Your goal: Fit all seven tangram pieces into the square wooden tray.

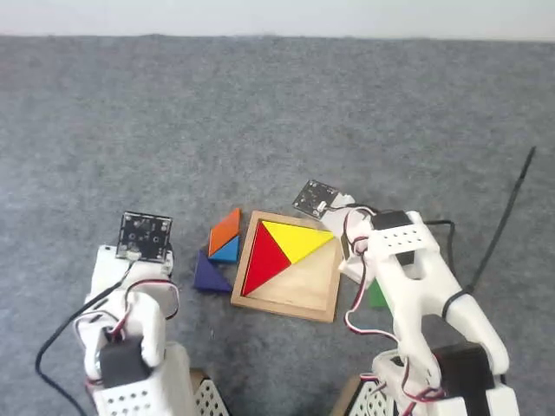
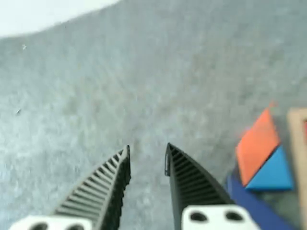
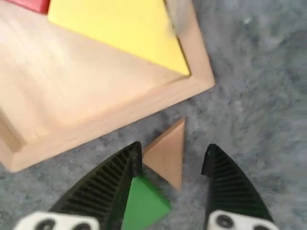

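2 of the 7 pieces are seated in the square wooden tray: a large red triangle and a large yellow triangle. They are set edge to edge and together cover the half of the tray floor lying away from the arms. The other half is seen as bare wood.

5 pieces lie outside on the surface, so the task is judged to be well under half done. An orange piece, a blue triangle and a dark blue triangle are grouped just beside 1 side of the tray. A plain wood-coloured triangle and a green piece lie just beside the opposite side.

The right gripper is held low over the wood-coloured triangle. Its fingers are spread apart on either side of the triangle and nothing is clamped. The green piece is partly hidden beneath 1 finger. The left gripper is held over bare surface near the orange and blue pieces, with its fingers parted and nothing between them.

The work is laid out on a grey carpet-like covering with a short, flecked pile. A pale strip of wall is seen beyond its far edge.
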You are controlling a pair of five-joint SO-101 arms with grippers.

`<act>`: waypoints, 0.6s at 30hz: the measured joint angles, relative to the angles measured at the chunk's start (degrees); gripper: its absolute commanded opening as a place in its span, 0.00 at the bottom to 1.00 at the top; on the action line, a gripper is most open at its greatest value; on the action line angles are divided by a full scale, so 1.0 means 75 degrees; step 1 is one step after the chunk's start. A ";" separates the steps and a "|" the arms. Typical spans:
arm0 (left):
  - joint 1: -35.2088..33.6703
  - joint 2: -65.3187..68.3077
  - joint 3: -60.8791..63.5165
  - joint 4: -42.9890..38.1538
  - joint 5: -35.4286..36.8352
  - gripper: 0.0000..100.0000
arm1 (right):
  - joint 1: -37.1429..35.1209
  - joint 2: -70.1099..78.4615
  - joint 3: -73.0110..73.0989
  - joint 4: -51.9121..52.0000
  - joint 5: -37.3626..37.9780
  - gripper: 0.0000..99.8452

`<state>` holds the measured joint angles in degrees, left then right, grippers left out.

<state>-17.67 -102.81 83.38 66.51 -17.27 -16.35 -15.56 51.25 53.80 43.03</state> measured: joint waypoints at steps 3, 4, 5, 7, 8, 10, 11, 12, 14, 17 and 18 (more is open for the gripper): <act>0.0727 0.0000 -0.0223 0.0387 0.0211 0.12 | -0.0012 0.0387 -0.0012 -0.0105 0.0000 0.21; 0.0961 0.0000 -0.0246 0.0457 0.0258 0.12 | -0.0012 0.0574 -0.0047 -0.0105 0.0000 0.21; 0.1090 0.0000 -0.0258 0.0504 0.0281 0.12 | 0.0000 0.0738 -0.0117 -0.0117 0.0000 0.21; 0.1149 0.0000 -0.0281 0.0527 0.0293 0.12 | 0.0059 0.0996 -0.0270 -0.0141 0.0000 0.20; 0.1184 0.0000 -0.0281 0.0527 0.0293 0.12 | 0.0117 0.1090 -0.0363 -0.0152 0.0000 0.20; 0.1207 0.0023 -0.0281 0.0527 0.0305 0.12 | 0.0246 0.1278 -0.0551 -0.0152 0.0000 0.20; 0.1207 0.0094 -0.0293 0.0527 0.0305 0.12 | 0.0293 0.1348 -0.0633 -0.0152 0.0000 0.20; 0.1207 0.0293 -0.0305 0.0516 0.0305 0.12 | 0.0305 0.1430 -0.0692 -0.0152 0.0000 0.20; 0.1207 0.0809 -0.0328 0.0281 0.0305 0.12 | 0.0340 0.1559 -0.0809 -0.0152 0.0000 0.18; 0.1207 0.1993 -0.0492 -0.0188 0.0305 0.12 | 0.0375 0.1676 -0.0985 -0.0141 0.0000 0.10; 0.1207 0.2497 -0.0539 -0.0328 0.0305 0.12 | 0.0410 0.1688 -0.1032 -0.0141 0.0000 0.08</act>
<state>-8.62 -84.09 79.34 64.04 -14.99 -13.27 -2.90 43.52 52.75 43.03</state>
